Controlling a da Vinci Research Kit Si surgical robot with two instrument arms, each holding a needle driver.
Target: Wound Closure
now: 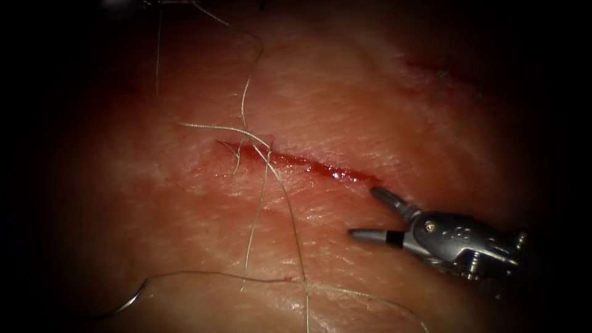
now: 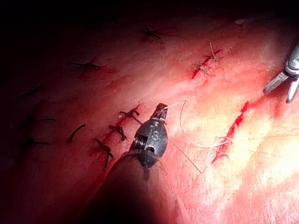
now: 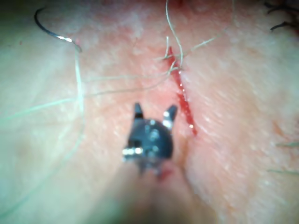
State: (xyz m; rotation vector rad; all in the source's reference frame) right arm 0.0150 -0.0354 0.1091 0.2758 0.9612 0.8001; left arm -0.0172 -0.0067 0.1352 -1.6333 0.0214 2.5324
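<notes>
The cut (image 1: 296, 163) runs across the tissue (image 1: 345, 105) with red fluid in it. Pale thread (image 1: 266, 166) crosses the cut's left end, and loose strands trail toward the front. The curved needle (image 1: 126, 303) lies free on the tissue's surface, front left of the cut, with no tool holding it. My right tool (image 1: 362, 212) sits just off the cut's right end with jaws open and empty. It is seen too as the right tool (image 3: 155, 109) beside the cut (image 3: 183, 100), with the needle (image 3: 52, 29) farther off. My left tool (image 2: 161, 110) is shut on the thread (image 2: 180, 103).
Older closed cuts with dark knotted stitches (image 2: 117, 131) lie around the left tool, and another stitched cut (image 2: 205, 66) lies farther off. A faint red mark (image 1: 431, 66) sits on the tissue at the far right. The right tool (image 2: 279, 94) also appears near the open cut (image 2: 233, 128).
</notes>
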